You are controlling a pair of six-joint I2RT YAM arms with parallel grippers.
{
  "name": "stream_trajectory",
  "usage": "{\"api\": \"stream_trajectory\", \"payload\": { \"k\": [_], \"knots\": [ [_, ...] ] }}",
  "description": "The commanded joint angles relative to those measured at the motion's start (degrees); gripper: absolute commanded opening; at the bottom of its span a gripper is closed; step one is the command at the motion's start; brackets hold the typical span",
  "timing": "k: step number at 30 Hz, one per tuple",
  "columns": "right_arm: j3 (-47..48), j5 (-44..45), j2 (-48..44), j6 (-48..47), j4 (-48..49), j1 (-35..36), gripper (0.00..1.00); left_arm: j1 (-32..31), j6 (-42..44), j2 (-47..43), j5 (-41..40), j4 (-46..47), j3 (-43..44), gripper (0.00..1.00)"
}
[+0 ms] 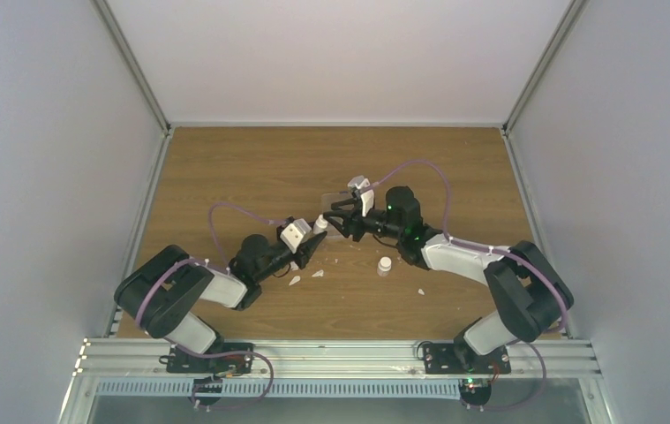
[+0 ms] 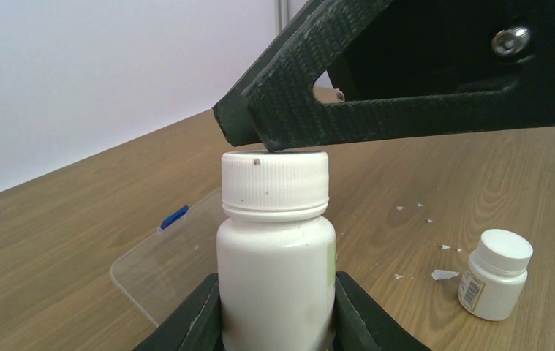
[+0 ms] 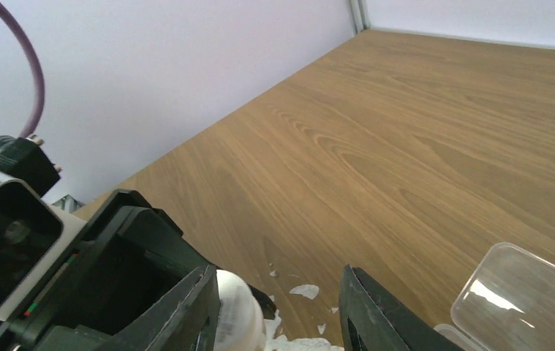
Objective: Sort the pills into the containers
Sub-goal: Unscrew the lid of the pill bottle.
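My left gripper is shut on the body of an upright white vial with its ribbed cap on. In the top view this vial is held at the table's middle. My right gripper stands open at the cap. One finger is right at the cap's top, and the other stands well apart. The clear container with a blue latch lies flat behind the vial and shows again at the right wrist view's lower right. No pills are in view.
A second small capped white vial stands alone on the wood, right of the held one. Irregular white flakes lie scattered near it and in front of the grippers. Grey walls enclose the table on three sides.
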Motion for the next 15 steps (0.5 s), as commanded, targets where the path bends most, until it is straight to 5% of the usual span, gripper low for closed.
{"api": "stream_trajectory", "payload": {
  "k": [1,15],
  "knots": [
    [0.8,-3.6,-0.1,0.0,3.8,0.2,1.0,-0.3,1.3,1.1,-0.9,5.0,1.0,0.68],
    [2.8,-7.7,3.3,-0.4,3.5,0.5,1.0,-0.3,0.8,1.9,-1.2,5.2,1.7,0.67]
  ]
}}
